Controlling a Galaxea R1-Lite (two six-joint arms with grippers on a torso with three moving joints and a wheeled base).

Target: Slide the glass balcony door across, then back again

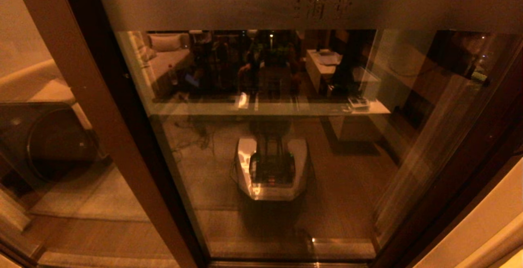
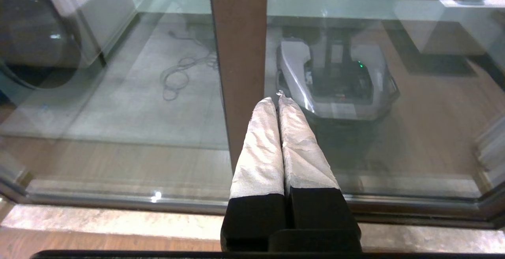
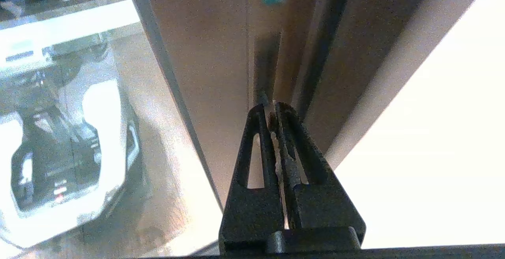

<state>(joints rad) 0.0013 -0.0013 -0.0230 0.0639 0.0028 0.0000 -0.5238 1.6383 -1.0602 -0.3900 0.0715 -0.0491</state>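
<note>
Both grippers are seen with their fingers pressed together and nothing held between them. At the left gripper (image 2: 278, 100) the white-wrapped fingers (image 2: 260, 148) are closed tip to tip, and the tips are aimed at the right-hand edge of a brown upright (image 2: 238, 53) of the door frame, just beside it or touching it; contact cannot be confirmed. At the right gripper (image 3: 269, 107) the black fingers (image 3: 252, 148) are likewise brought together, and they are pointed into the dark groove (image 3: 266, 61) of the brown frame at the opposite side, close by the pale wall (image 3: 434, 132). The glass balcony door (image 1: 286, 145) is found directly ahead of the robot, filling the middle of the head view, with its frosted band (image 1: 245, 8) and etched characters (image 1: 322, 7) across the top and the robot's own base (image 1: 271, 170) mirrored low in the glass. Its long axis is upright, so a sideways push is called for along the bottom track (image 1: 286, 263). The panel is bracketed by the two arms, one near each vertical edge; neither arm is shown in the head view. Which stile belongs to the sliding panel cannot be settled from these views, so it is only judged that the coming push would be made against whichever edge is met first.
</note>
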